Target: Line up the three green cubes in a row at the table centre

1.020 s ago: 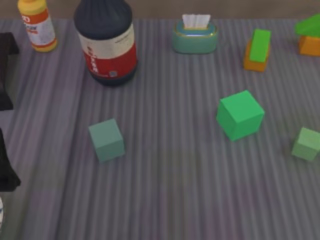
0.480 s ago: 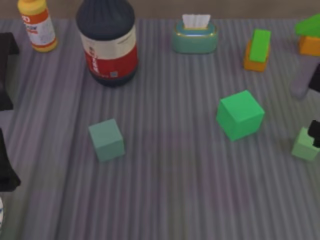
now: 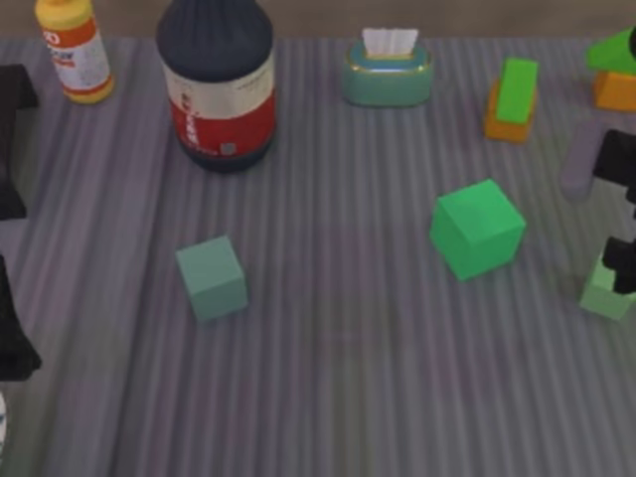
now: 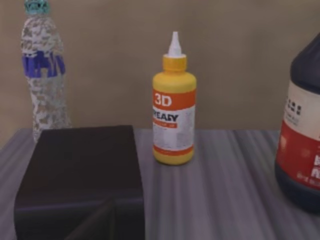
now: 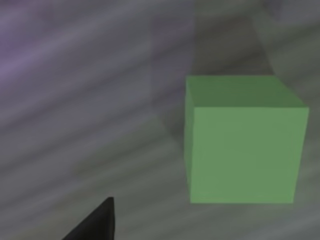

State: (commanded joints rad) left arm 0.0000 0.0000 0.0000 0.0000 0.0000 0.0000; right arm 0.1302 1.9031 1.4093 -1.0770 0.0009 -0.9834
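Note:
The pale green cube [image 3: 604,290] lies at the table's right edge, and my right gripper [image 3: 624,260] hangs over it, partly covering it from above. In the right wrist view the pale green cube [image 5: 245,142] sits close by, beside one dark fingertip [image 5: 97,222]; nothing is between the fingers and the gripper is open. The bright green cube [image 3: 477,228] stands right of centre. The teal-green cube [image 3: 212,277] stands left of centre. My left arm [image 3: 12,333] stays parked at the left edge. The ribbed grey-purple table [image 3: 338,378] bears them all.
At the back stand a big dark bottle [image 3: 216,79], a yellow bottle [image 3: 73,48], a tissue box [image 3: 388,70], a green slab on an orange block [image 3: 513,97] and a green wedge on an orange block [image 3: 616,68]. A black box [image 4: 80,180] sits at the left.
My right gripper came in from the right edge and has moved farther in and down over the pale green cube. The cubes have not moved.

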